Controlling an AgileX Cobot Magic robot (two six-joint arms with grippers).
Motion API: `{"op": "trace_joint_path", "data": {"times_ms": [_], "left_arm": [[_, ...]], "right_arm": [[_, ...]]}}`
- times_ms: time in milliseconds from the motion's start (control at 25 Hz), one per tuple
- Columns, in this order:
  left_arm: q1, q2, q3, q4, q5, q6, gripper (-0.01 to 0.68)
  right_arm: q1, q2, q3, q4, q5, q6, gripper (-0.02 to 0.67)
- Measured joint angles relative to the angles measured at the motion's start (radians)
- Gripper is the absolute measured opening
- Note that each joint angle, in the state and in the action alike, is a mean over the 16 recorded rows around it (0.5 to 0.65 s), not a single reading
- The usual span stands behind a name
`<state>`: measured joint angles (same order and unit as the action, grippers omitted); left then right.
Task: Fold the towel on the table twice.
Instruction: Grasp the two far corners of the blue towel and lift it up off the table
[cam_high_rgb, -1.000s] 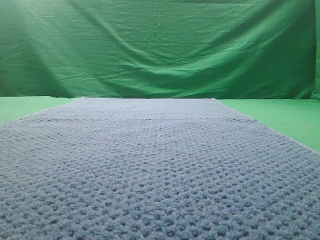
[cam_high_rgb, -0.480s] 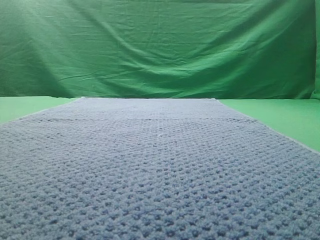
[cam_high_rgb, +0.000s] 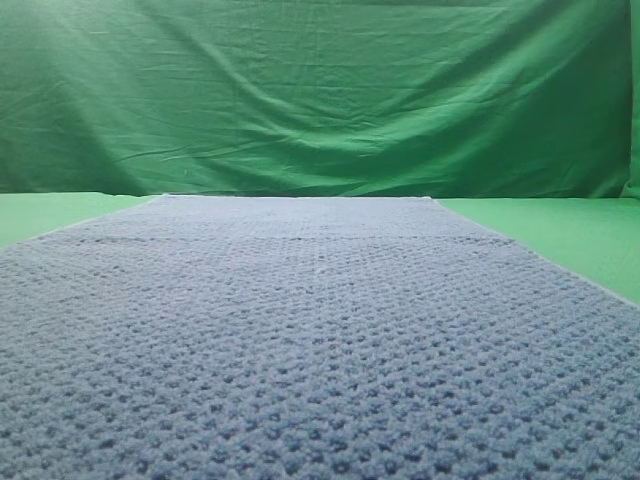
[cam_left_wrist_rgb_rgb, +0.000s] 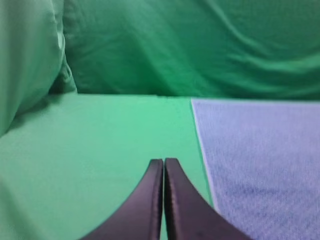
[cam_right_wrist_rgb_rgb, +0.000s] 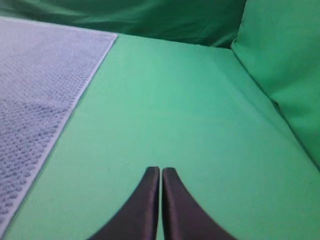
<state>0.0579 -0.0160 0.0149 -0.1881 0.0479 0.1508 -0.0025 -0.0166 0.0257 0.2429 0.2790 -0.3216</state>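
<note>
Both grippers, left gripper (cam_left_wrist_rgb_rgb: 163, 167) and right gripper (cam_right_wrist_rgb_rgb: 160, 175), are closed empty over bare counter (cam_right_wrist_rgb_rgb: 170, 110); descending unopened would push the towel's (cam_high_rgb: 320, 330) side edges, wrinkling it.

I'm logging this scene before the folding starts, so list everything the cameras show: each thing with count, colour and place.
towel: one, blue-grey waffle knit, lying flat and unfolded on the table, filling most of the exterior high view; its left edge shows in the left wrist view, its right edge in the right wrist view.
table: one, smooth matte green, bare strips showing on both sides of the towel.
backdrop cloth: one, wrinkled darker green, hanging behind the table and along its sides.
left gripper: one, dark fingers pressed together, over bare table just left of the towel's left edge.
right gripper: one, dark fingers pressed together, over bare table to the right of the towel's right edge.
</note>
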Motion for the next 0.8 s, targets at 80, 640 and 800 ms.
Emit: {"op": "trace_joint_path", "data": {"times_ms": [80,640,800], "left_arm": [[0.000,0.000,0.000,-0.033,-0.058,-0.005,0.000],[-0.006,0.033,-0.122,-0.048,-0.093,-0.140,0.000],[-0.030,0.086,-0.215,-0.034,0.012,-0.164,0.000]], "right_arm": [[0.000,0.000,0.000,0.071,-0.046,0.001,0.000],[0.003,0.030,-0.091,0.532,-0.173,-0.031,0.000],[0.004,0.094,-0.165,0.545,-0.097,-0.062,0.000]]}}
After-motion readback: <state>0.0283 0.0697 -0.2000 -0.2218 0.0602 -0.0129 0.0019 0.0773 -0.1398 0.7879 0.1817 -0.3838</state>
